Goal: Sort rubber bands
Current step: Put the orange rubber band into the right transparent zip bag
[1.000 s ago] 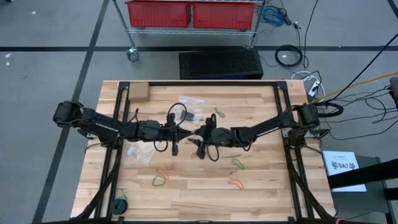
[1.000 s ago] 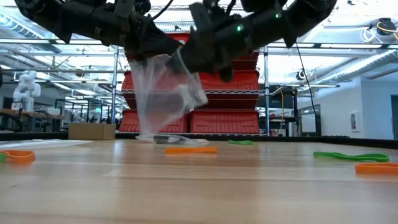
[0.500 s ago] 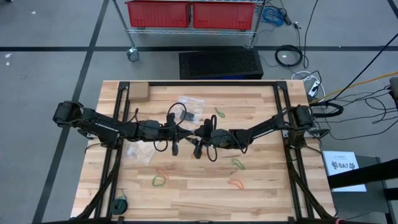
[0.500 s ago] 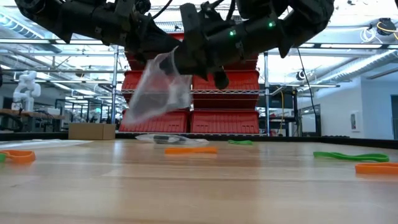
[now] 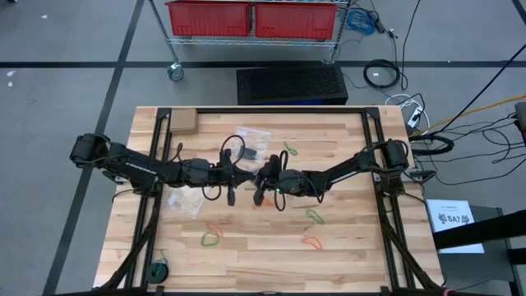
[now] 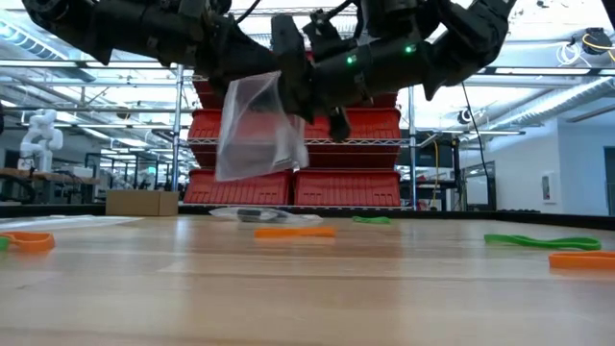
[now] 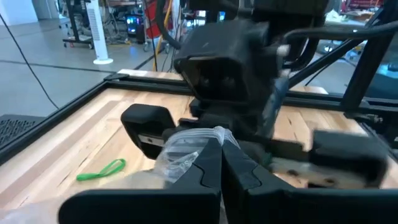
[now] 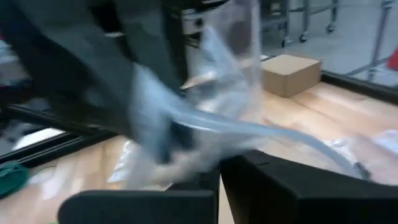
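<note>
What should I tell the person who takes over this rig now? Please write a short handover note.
Left gripper and right gripper: both shut on the clear zip bag, held in the air above mid-table.
Rubber bands lie loose on the table: green; orange.
Done: bag lifted.
Left: bands on the table not yet sorted.

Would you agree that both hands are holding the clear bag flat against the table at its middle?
Not quite: the low view shows the clear bag hanging in the air, well above the table. The left hand and right hand do both hold it, at the table's middle.
</note>
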### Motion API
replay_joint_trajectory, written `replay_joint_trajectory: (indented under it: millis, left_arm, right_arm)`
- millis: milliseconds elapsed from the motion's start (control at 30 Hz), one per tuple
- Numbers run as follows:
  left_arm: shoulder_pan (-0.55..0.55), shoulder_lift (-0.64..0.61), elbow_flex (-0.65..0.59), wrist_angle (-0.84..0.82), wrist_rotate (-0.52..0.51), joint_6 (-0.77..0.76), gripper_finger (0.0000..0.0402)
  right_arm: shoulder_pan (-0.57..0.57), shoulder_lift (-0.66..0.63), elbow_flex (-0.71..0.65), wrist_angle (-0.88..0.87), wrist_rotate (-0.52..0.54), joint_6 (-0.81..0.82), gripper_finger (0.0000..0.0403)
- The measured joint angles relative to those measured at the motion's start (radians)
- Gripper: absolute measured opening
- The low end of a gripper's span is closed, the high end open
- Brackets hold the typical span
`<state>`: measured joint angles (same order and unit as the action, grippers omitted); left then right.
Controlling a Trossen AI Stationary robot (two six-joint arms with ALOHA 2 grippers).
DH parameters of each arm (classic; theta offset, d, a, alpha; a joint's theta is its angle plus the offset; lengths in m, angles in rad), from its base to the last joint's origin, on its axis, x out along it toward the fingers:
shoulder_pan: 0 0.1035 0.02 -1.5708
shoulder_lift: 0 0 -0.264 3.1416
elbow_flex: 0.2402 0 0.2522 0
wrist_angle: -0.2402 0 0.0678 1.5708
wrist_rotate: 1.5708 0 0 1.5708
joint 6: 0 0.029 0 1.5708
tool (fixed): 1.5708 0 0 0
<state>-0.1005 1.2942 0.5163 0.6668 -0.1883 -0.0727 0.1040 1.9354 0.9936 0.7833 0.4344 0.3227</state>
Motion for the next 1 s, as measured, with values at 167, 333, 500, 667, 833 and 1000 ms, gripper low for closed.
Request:
replay_joint_trajectory:
  millis: [167, 333, 500, 667, 833, 1000]
  left_arm:
    - [0.0, 0.0, 0.0, 0.01, 0.0, 0.0, 0.0]
    - [0.0, 0.0, 0.0, 0.026, 0.0, 0.0, 0.0]
    - [0.0, 0.0, 0.0, 0.035, -0.005, 0.0, 0.0]
    - [0.0, 0.0, 0.0, 0.049, -0.003, 0.0, 0.0]
    - [0.0, 0.0, 0.0, 0.07, -0.003, 0.001, 0.0]
    - [-0.001, -0.003, 0.0, 0.098, -0.004, 0.0, 0.0]
  right_arm:
    - [0.0, 0.0, 0.0, 0.021, 0.039, -0.074, 0.0001]
    - [0.0, 0.0, 0.0, 0.056, 0.086, -0.156, 0.0001]
    - [-0.016, 0.0, 0.0, 0.073, 0.088, -0.164, 0.0002]
    - [-0.033, 0.0, 0.0, 0.074, -0.019, -0.168, 0.0045]
    - [-0.043, 0.0, 0.016, 0.086, -0.097, -0.175, 0.0143]
    - [-0.05, 0.0, 0.063, 0.081, -0.109, -0.184, 0.0231]
